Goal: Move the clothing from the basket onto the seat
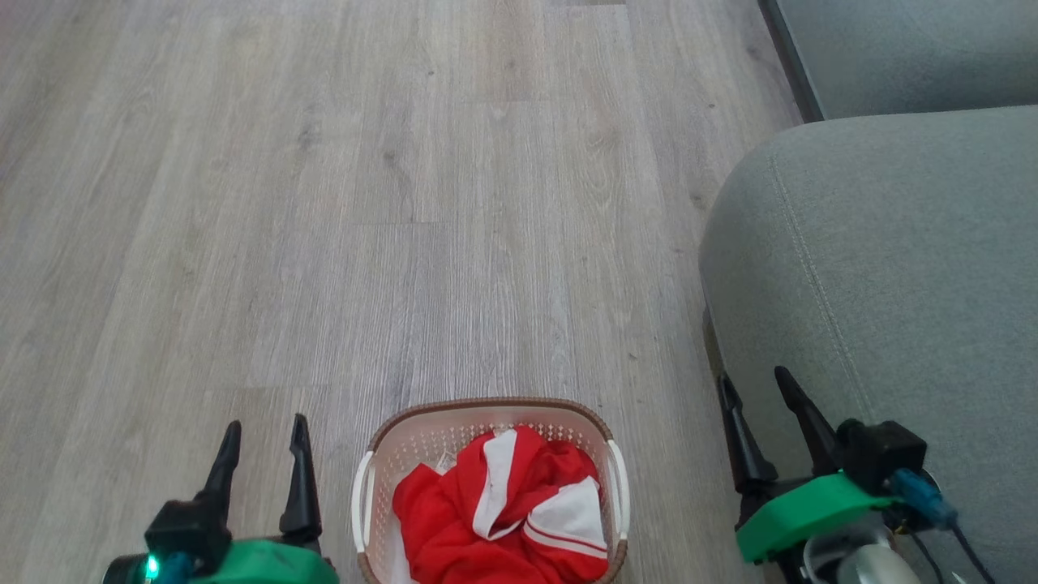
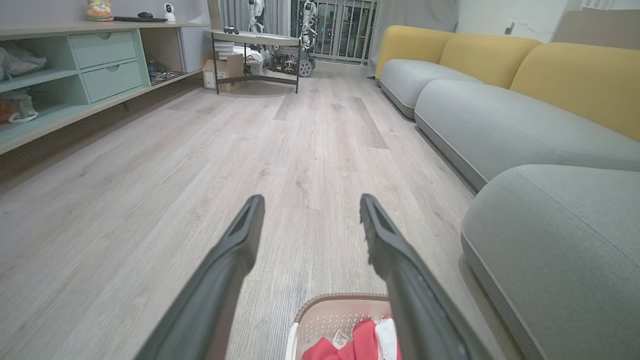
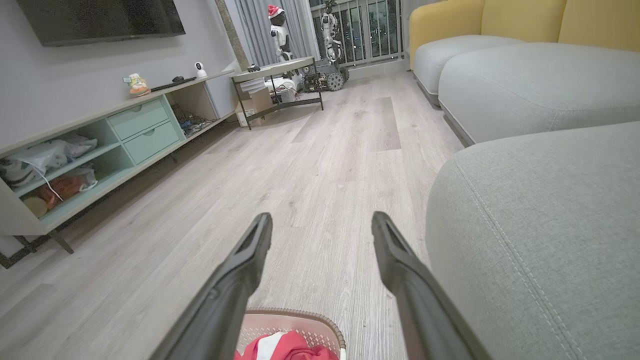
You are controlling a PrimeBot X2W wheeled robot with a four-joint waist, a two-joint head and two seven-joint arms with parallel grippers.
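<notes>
the basket (image 1: 486, 403) stands on the pale wood-plank floor (image 1: 324, 203) at the bottom middle of the head view, between the two grippers. the clothing (image 1: 495, 519) lies crumpled inside it, bright red with white panels and a thin red-and-white stripe along one edge, heaped to about the level of the brown rim. in the left wrist view a small white tag shows on the red fabric near the basket's far wall.

the seat (image 1: 892, 268) is on the robot's right of the basket. it is near the basket but apart from it, with a strip of floor between them. its rounded corner and stitched seam face the camera, and nothing lies on the part that shows.

the left gripper (image 1: 267, 422) hangs just left of the basket with its jaws spread apart and nothing between them, the tips pointing out over bare floor. the right gripper (image 1: 753, 375) hangs just right of the basket, against the seat's front corner in the head view. its jaws are also parted and empty, and whether they touch the upholstery cannot be told.

farther along are a second grey cushion (image 2: 500, 125), yellow backrests (image 2: 575, 75) and a low cabinet with mint drawers (image 2: 102, 65) across the room.
</notes>
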